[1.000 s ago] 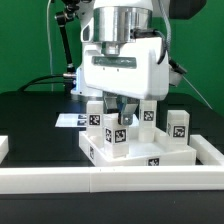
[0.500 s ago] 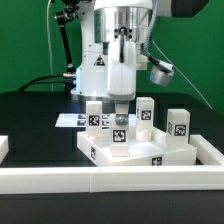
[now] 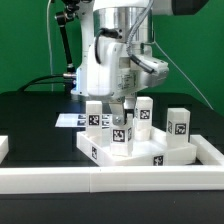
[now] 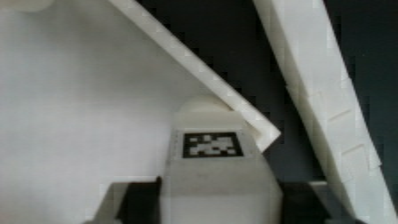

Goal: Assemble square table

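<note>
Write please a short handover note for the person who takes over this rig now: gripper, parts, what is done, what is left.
Gripper: shut on the short white tagged leg, held upright on the white plastic square tabletop.
Parts: three more white legs stand upright on the tabletop, at its corners.
Done: all four legs stand on the tabletop.
Left: cannot tell which legs are fully screwed; check each one.

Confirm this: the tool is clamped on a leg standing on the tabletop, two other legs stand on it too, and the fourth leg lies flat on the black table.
Wrong about the fourth leg. The exterior view shows it standing upright, not lying flat. As you said, the tool is clamped on a leg on the tabletop; three other legs stand there too.
</note>
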Controlling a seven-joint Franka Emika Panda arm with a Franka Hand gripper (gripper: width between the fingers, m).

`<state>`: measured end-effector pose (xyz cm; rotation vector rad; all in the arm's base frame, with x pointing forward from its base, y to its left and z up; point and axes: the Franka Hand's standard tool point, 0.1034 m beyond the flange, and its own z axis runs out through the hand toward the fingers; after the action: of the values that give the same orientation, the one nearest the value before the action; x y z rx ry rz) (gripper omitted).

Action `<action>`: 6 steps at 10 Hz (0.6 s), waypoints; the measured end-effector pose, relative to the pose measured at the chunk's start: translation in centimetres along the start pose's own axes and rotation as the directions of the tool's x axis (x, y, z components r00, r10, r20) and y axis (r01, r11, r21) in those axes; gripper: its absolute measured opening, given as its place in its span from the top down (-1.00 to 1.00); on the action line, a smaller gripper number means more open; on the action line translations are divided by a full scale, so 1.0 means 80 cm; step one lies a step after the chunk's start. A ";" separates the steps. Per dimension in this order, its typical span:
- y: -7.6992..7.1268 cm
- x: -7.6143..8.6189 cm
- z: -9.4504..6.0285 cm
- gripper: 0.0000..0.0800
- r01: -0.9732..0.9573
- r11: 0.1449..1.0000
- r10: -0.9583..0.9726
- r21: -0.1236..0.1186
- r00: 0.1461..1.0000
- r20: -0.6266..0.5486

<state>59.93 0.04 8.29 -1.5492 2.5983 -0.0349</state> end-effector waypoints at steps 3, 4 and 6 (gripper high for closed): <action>0.001 -0.002 0.001 -0.29 -0.029 1.000 0.029 0.000 1.000 0.006; 0.001 -0.002 0.001 -0.29 0.020 1.000 -0.020 0.000 1.000 0.006; 0.001 -0.001 0.001 -0.61 0.239 0.971 -0.239 0.002 0.971 0.006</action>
<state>59.94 0.17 8.19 -1.8496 2.3905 -0.0527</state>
